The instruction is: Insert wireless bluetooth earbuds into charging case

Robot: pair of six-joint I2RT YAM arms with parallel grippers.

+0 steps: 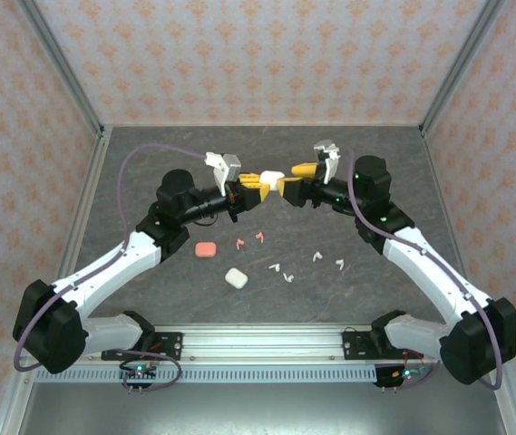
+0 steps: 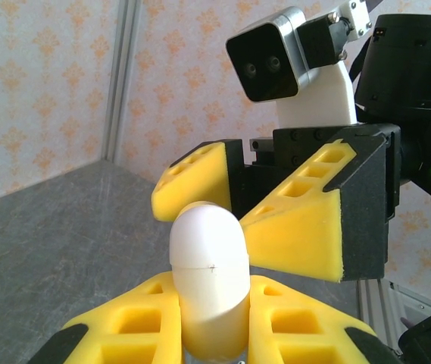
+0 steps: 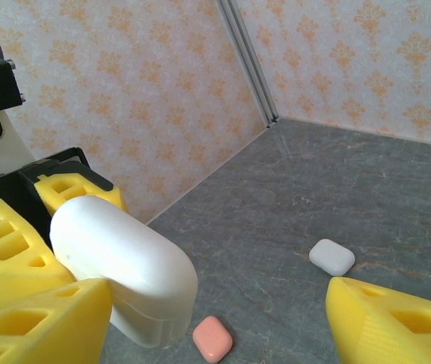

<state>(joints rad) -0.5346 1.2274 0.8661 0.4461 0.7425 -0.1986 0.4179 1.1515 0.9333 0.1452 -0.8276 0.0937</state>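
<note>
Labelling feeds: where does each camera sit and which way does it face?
Top external: above, behind the bases, looking down at the table; left arm, right arm show.
Left wrist: on that arm, faces the right hand over its own fingers.
Right wrist: likewise, faces the left hand between its own fingers.
All share the left hand's white case.

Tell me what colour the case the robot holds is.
The held case is white; left wrist view shows it best.
</note>
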